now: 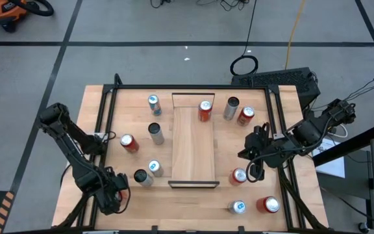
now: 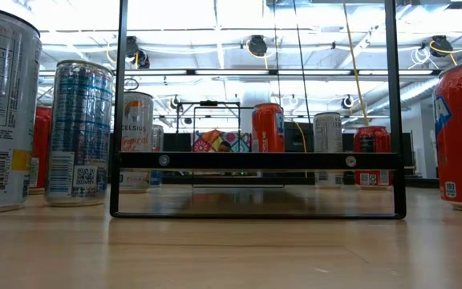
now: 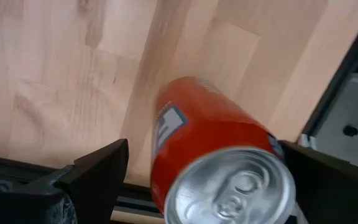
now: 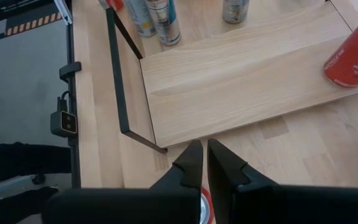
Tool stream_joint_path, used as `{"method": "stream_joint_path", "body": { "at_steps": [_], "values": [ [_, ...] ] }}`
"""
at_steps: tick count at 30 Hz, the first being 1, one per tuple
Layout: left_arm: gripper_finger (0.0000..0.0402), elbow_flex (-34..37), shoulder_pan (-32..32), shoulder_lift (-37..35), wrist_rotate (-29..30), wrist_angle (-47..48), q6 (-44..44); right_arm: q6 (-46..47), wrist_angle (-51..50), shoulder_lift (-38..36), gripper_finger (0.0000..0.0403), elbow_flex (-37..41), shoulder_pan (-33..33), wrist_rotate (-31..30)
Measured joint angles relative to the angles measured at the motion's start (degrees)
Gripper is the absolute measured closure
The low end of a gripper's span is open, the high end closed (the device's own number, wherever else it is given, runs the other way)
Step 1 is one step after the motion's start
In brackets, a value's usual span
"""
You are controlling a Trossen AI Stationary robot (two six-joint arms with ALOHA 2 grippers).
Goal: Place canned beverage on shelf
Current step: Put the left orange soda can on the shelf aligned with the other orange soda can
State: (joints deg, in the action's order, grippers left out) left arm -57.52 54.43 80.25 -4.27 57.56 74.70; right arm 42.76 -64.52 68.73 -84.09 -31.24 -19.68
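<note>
Straddling a red can (image 3: pixel 210 155), left end effector (image 3: pixel 204 180) gapes.

L claw (image 3: pixel 197 180) wide open; R claw (image 4: pixel 204 163) shut.

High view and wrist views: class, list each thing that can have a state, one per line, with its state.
Shelf: standing on the table, holding one can.
Shelf can: upright, at one end.
Left claw: open, astride a red can.
Right claw: shut, empty, beside the shelf.

Bright overhead lights, blurred near can (image 3: pixel 216 162)
</note>
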Motion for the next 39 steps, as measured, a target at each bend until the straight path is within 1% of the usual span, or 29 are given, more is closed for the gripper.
{"method": "stream_joint_path", "body": {
  "at_steps": [6,12,14,27,32,35,39],
  "values": [
    [0.0002,0.2,1.1,0.0,0.4,-0.1,0.0,-0.1,0.0,0.0,0.0403,0.0,0.0,-0.1],
    [0.0005,0.2,2.1,0.0,0.7,-0.1,0.0,-1.0,0.0,0.0,0.0403,0.0,0.0,-3.5],
    [0.0014,0.2,2.2,0.0,0.9,-0.1,0.0,-1.4,0.0,0.0,0.0403,0.0,0.0,-4.5],
    [0.0103,0.2,2.2,-0.1,2.2,-0.9,-0.5,-1.5,0.0,0.0,0.0403,0.0,0.0,-4.9],
    [0.0112,0.2,2.2,-0.1,2.2,-1.4,-0.5,-1.0,0.1,0.0,0.0403,0.0,0.0,-7.4],
    [0.0113,0.2,2.2,-0.1,2.0,-1.4,-0.4,-1.0,0.6,0.0,0.0403,0.0,0.0,-7.6],
    [0.0114,-0.5,2.2,0.1,0.3,-1.5,-0.1,-1.0,1.9,0.0,0.0403,0.0,0.0,-7.6]
  ]
}}
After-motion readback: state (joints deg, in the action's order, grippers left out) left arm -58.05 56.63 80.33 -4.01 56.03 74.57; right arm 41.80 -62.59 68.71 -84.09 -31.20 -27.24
